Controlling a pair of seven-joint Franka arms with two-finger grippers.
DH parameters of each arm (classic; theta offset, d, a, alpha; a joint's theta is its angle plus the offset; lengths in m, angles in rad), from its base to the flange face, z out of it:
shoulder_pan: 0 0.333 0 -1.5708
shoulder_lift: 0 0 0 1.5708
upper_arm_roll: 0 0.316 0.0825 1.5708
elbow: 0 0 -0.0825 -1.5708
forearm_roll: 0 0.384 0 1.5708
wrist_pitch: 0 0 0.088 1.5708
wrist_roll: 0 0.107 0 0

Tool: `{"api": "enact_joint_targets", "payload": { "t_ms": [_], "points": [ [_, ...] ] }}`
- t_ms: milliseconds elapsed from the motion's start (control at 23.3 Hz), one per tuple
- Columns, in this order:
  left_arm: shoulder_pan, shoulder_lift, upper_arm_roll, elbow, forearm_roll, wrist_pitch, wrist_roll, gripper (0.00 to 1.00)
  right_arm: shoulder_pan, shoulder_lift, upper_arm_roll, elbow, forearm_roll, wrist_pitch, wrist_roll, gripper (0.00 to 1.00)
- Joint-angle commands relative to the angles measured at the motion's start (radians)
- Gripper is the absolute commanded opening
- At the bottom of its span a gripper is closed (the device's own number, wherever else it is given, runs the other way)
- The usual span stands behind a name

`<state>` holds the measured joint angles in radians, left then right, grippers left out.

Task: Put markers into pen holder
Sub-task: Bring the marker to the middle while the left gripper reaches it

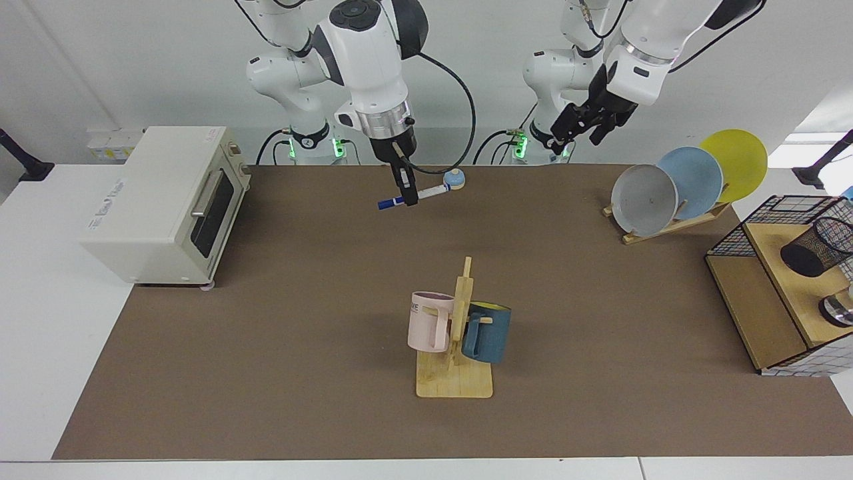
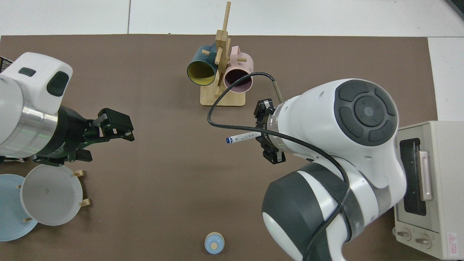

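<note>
Right gripper [image 1: 406, 193] grips marker [image 1: 418, 195]; print unreadable.

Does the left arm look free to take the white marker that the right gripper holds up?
Probably yes: the left gripper hangs open and empty, and only bare brown mat lies between it and the marker in the right gripper.

A brown mat [image 1: 266, 300] covers the white table [image 1: 40, 320]. Behind it stands a plain white wall [image 1: 133, 60] with sockets [image 1: 110, 143]. The light is even.
</note>
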<state>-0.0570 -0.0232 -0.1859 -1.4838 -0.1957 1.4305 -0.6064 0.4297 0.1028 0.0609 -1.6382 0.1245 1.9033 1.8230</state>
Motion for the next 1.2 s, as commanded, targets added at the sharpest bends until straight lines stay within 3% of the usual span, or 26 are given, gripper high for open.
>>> {"api": "enact_joint_targets", "payload": {
  "t_ms": [0,257,729,986,1157],
  "points": [
    [0.0,0.011,-0.023,0.022,0.009,0.01,0.056,0.99,-0.012,0.015,0.005,0.031,-0.017,-0.026,0.036,0.0],
    [-0.009,0.011,-0.055,0.017,-0.005,0.106,0.169,0.99,-0.008,0.021,0.005,0.032,-0.019,-0.018,0.032,0.0],
    [-0.009,0.017,-0.058,0.004,-0.03,0.123,0.83,0.99,0.009,0.023,0.008,0.032,-0.009,-0.006,-0.037,0.0],
    [-0.046,0.032,-0.061,-0.026,-0.068,0.212,0.95,0.99,0.043,0.02,0.007,0.032,-0.013,-0.01,-0.08,0.0],
    [-0.047,0.037,-0.061,-0.036,-0.068,0.234,1.146,0.98,0.064,0.021,0.007,0.032,-0.011,-0.004,-0.09,0.0]
  ]
}}
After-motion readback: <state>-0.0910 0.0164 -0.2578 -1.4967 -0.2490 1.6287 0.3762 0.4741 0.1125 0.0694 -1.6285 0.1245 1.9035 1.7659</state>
